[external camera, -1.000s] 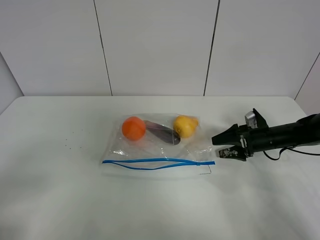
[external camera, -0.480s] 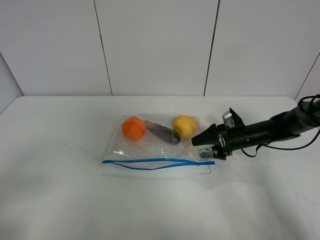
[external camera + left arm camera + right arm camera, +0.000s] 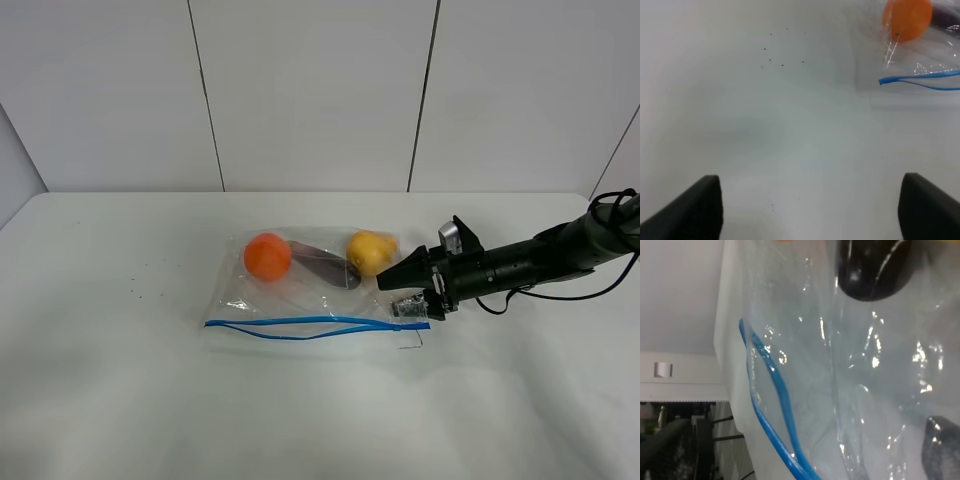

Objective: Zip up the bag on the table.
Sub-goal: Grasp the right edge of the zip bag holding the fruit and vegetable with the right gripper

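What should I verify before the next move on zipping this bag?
1. Position: the right gripper is at the right end of the zipper strip, at the corner of the bag: ok.
2. Jaws open to take the strip: ok, they look apart.
3. Strip between the jaws: cannot tell from either view.
4. Other end steadied: not ok, the left gripper is open over the table, short of the bag.
5. Contents clear of the strip: ok, the orange item, yellow item and dark purple item lie on its far side.
6. Zip closed: not ok, the blue tracks part mid-length.
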Controlling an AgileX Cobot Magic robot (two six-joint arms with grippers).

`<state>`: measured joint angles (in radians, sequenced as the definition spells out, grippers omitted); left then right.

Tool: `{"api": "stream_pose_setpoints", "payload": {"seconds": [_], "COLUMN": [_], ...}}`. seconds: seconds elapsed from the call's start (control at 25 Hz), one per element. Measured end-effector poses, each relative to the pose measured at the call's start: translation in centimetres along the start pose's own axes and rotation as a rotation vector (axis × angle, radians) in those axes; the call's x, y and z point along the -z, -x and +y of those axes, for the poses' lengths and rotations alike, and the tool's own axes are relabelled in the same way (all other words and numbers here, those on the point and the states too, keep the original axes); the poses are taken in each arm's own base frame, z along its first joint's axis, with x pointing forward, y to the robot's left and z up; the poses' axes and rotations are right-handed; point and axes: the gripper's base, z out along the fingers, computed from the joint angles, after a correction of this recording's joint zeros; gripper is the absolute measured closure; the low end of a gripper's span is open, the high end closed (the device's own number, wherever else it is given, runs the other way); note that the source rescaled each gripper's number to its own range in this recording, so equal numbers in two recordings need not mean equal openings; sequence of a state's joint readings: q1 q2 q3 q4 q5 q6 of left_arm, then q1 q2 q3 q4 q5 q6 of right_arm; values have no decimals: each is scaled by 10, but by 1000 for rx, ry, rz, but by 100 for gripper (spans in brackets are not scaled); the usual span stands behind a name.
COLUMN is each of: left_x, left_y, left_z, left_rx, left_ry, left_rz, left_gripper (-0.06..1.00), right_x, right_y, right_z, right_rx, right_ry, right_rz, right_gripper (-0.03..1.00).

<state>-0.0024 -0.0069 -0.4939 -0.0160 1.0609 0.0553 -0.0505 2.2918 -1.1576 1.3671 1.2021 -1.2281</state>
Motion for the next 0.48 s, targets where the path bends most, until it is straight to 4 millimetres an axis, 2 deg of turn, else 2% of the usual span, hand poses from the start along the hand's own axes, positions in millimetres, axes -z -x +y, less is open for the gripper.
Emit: {"api": "stream_pose_setpoints", "payload": {"seconds": [0.08, 0.16, 0.36, 0.48], "left_x": [0, 0, 0, 0], "left_y": [0, 0, 0, 0], "left_z": [0, 0, 0, 0], "left_rx": [0, 0, 0, 0], "left_ry": [0, 0, 0, 0], "left_rz": [0, 0, 0, 0], "left_gripper": [21, 21, 21, 21], "right_x": [0, 0, 0, 0], "right_y": [0, 0, 0, 0], "right_z": [0, 0, 0, 0], "right_rx": [-4, -7, -10, -10], "right_ry": [0, 0, 0, 0], "right_rz": [0, 0, 1, 1], "right_gripper": [-1, 6, 28, 37]}}
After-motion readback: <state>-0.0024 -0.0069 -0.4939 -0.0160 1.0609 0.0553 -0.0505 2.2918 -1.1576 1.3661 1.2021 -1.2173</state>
